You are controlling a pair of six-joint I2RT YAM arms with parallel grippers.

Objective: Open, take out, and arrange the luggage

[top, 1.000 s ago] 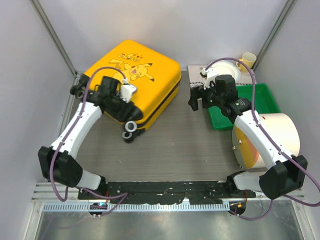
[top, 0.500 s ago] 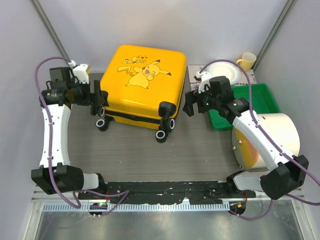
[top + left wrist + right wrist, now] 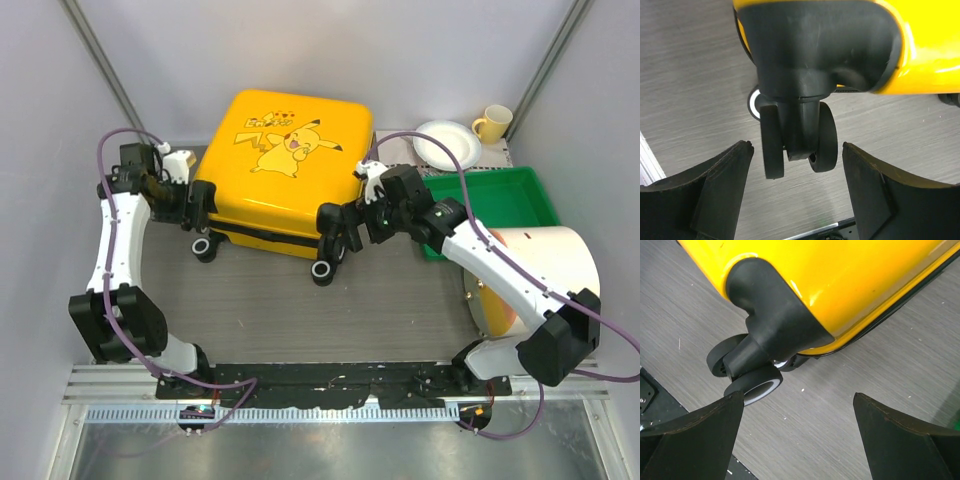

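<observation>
Left gripper is gaping wide, facing a wheel without touching it. Right gripper is standing fully open, empty, near another wheel. Luggage is lying closed mid-table, hiding its inside.

1. In front of the suitcase, open table runs back to the arm bases, giving wide passage.
2. At the suitcase's front-left corner, the left gripper straddles a wheel with narrow gaps on each side.
3. At its front-right corner, the right gripper is spread wide, just beside another wheel.
4. Right of the suitcase, a tray, plate, cup and cylinder crowd the way.
5. Behind the suitcase, the wall stands near.
</observation>
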